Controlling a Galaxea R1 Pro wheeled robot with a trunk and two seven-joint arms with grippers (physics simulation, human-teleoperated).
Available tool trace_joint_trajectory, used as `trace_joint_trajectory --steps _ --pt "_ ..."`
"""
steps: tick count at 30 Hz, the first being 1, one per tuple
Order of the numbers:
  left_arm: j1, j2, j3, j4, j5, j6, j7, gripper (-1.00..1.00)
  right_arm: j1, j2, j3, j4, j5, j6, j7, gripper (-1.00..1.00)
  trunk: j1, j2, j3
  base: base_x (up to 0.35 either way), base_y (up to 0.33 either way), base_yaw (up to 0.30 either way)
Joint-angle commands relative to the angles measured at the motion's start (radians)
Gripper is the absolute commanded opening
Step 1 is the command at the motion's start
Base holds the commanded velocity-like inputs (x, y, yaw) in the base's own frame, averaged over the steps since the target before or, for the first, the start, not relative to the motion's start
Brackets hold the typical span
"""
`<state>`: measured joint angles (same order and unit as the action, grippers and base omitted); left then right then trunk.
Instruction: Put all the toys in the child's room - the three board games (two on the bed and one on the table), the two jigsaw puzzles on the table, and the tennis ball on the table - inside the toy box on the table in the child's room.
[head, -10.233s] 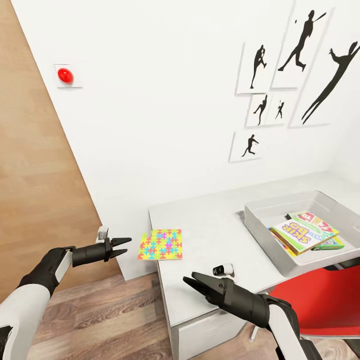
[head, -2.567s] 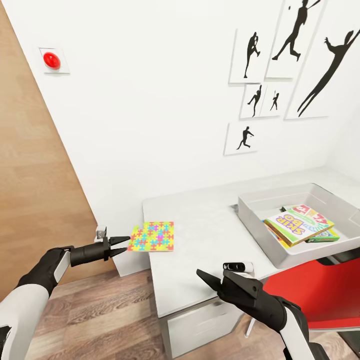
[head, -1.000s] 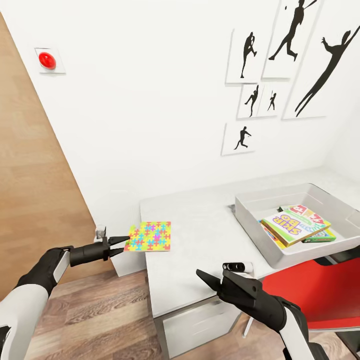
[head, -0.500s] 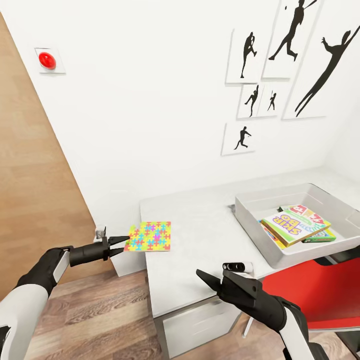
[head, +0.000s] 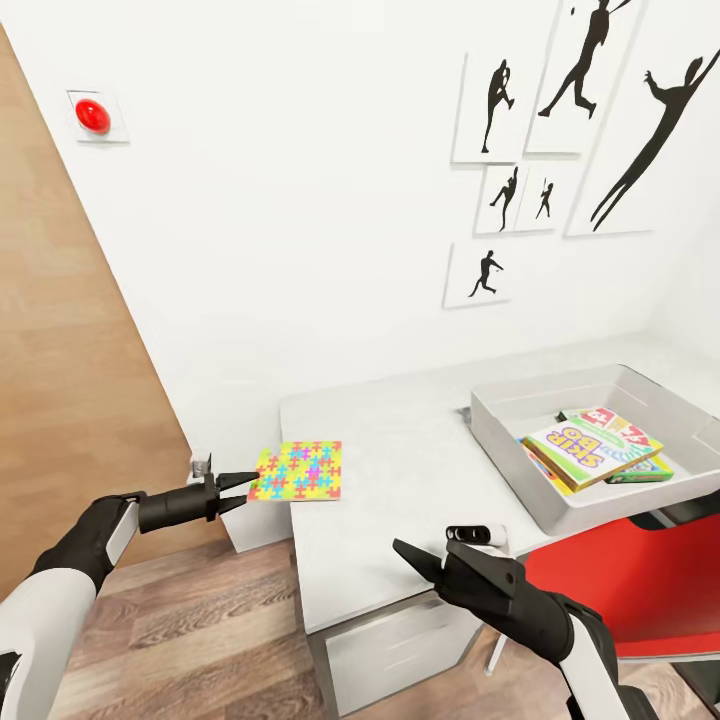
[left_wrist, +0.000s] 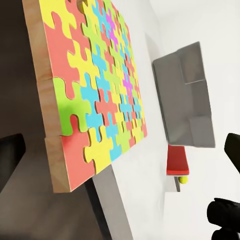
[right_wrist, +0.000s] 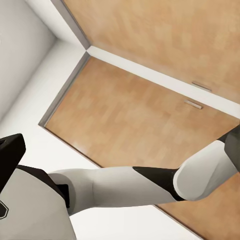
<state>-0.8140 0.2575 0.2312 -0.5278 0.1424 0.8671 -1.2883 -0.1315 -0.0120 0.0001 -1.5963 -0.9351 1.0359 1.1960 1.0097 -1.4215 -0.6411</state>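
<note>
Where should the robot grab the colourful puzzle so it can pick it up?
Probably by the edge that hangs off the table's left end. The jigsaw puzzle is thin and lies flat, so the left gripper, open beside it, could come in sideways and pinch top and bottom there.

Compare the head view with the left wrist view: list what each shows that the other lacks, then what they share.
Head view: the board games in the toy box, the silhouette pictures, the red wall button, the left gripper open at the jigsaw puzzle.
Left wrist view: the puzzle's wooden edge and a small yellow ball.
Both: puzzle, toy box, table, red chair.
</note>
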Motion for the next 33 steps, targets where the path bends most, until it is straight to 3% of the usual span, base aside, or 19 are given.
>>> trace_joint_trajectory --steps 1,7,11,33 --pt "-0.001 0.000 0.001 0.000 0.002 0.008 -0.002 1.00 0.000 0.000 0.000 0.000 -0.001 0.004 0.002 1.00 0.000 0.000 -0.001 0.000 0.000 0.000" --pt "-0.001 0.000 0.001 0.000 0.002 0.008 -0.002 1.00 0.001 0.001 0.000 0.000 -0.001 0.003 0.002 1.00 0.000 0.000 -0.001 0.000 0.000 0.000" --pt "-0.001 0.000 0.001 0.000 0.002 0.009 -0.002 1.00 0.001 0.001 0.000 0.001 -0.001 0.003 0.002 1.00 0.015 -0.028 -0.013 0.000 0.000 0.000" --pt "-0.001 -0.001 0.000 0.000 0.002 0.007 -0.001 1.00 0.001 0.001 0.001 0.000 -0.001 0.003 0.002 1.00 0.015 -0.028 -0.013 0.000 -0.021 0.000"
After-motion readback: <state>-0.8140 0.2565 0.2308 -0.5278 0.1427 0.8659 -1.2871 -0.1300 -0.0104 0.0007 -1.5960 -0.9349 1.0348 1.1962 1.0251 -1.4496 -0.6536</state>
